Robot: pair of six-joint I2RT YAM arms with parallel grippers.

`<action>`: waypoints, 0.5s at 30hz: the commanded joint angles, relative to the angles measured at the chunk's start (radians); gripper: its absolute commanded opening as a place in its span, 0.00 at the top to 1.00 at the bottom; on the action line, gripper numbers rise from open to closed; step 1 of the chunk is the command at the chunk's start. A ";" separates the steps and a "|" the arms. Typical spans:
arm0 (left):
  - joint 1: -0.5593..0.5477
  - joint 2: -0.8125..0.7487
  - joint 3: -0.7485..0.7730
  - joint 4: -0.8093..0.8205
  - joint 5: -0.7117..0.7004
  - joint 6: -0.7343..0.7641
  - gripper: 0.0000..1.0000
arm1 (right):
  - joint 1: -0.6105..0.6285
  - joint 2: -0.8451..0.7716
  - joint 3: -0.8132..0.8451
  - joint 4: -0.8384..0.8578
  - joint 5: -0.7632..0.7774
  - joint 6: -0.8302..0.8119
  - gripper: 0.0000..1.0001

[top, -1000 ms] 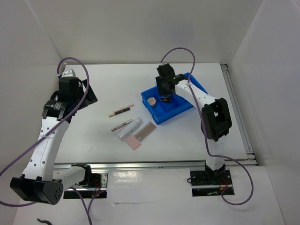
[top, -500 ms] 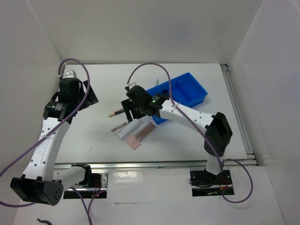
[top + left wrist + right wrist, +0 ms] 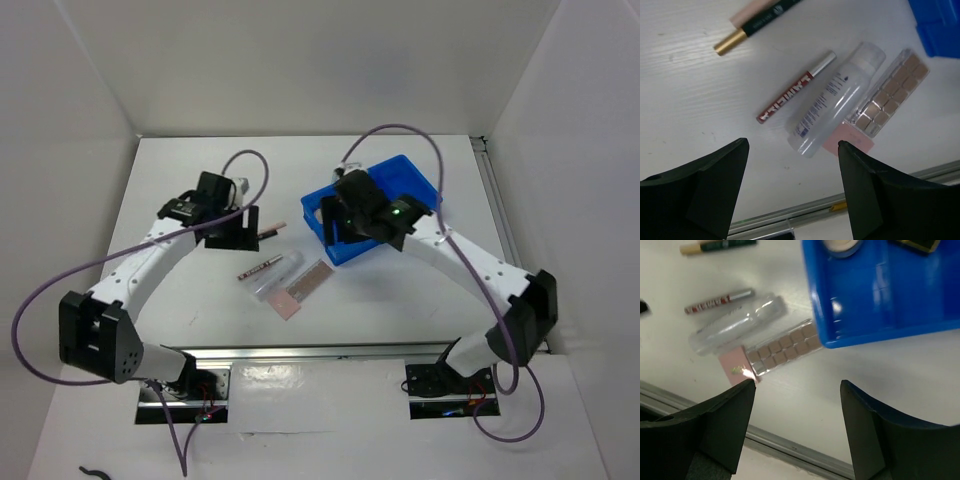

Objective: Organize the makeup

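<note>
Clear plastic, the tube [image 3: 834,106] lies mid-desk just beside a red lip liner [image 3: 794,88] and against, or nearly against, the flat pink palette [image 3: 886,94]. A gold-tipped pencil [image 3: 756,21] lies apart, toward the far edge. All look light and rigid. The round tube and the pencils are likely to roll or slip, so a pinch across mid-length seems safest; the thin palette offers only its long edges. The left gripper [image 3: 792,150] hovers above this cluster, spread wide and empty. The right gripper [image 3: 797,390], also spread and empty, hangs by the blue tray [image 3: 875,295], where a round compact [image 3: 842,245] sits. Bare desk lies toward the near edge, and the tray crowds one end of the palette.
</note>
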 commanded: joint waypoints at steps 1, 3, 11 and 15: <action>-0.102 0.047 -0.010 0.039 -0.016 0.022 0.15 | -0.069 -0.100 -0.031 -0.052 0.046 0.022 0.24; -0.177 0.114 -0.010 0.039 -0.046 0.022 0.13 | -0.136 -0.118 -0.054 -0.052 0.022 0.022 0.24; -0.337 0.292 0.035 0.062 -0.205 0.048 0.10 | -0.247 -0.137 -0.045 -0.020 -0.051 -0.019 0.24; -0.363 0.355 0.044 0.062 -0.264 0.048 0.10 | -0.268 -0.137 -0.045 -0.011 -0.063 -0.040 0.24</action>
